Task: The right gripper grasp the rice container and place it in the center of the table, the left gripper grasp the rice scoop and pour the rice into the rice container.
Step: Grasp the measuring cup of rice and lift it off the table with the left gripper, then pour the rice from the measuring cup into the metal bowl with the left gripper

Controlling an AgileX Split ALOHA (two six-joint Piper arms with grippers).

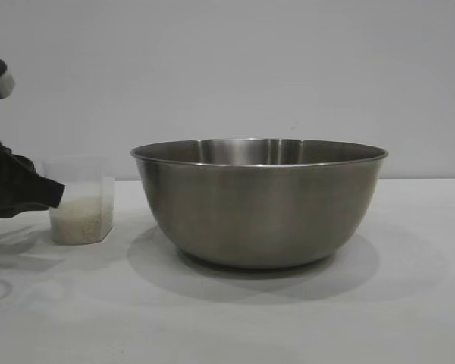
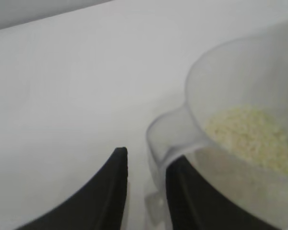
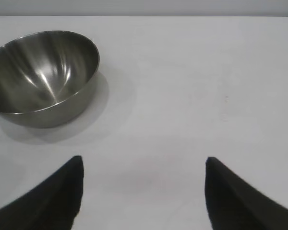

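Two grippers are on record, one at work. The left gripper (image 2: 146, 184) has its black fingers (image 2: 108, 191) drawn close together about the loop handle (image 2: 158, 143) of the rice scoop (image 1: 80, 208); the handle sits in the narrow gap between them, so the claw is closed on the scoop by its handle. In the exterior view this gripper enters from the left edge and its tip meets the scoop's near side. The scoop stands upright on the table (image 1: 409, 303), directly ahead of the claw, and the rice (image 2: 254, 136) fills its lower part in a level white mass.

Beyond the scoop, away from the left gripper, stands the rice container (image 1: 259, 201), a large brushed steel bowl, upright, near the scoop but apart from it, about mid-table. Its interior shows only bare metal in the right wrist view.

The right gripper (image 3: 144, 189) hangs clear of the white cloth with its fingers spread wide and nothing between them. The bowl lies well ahead of it and off to one side, not touched.
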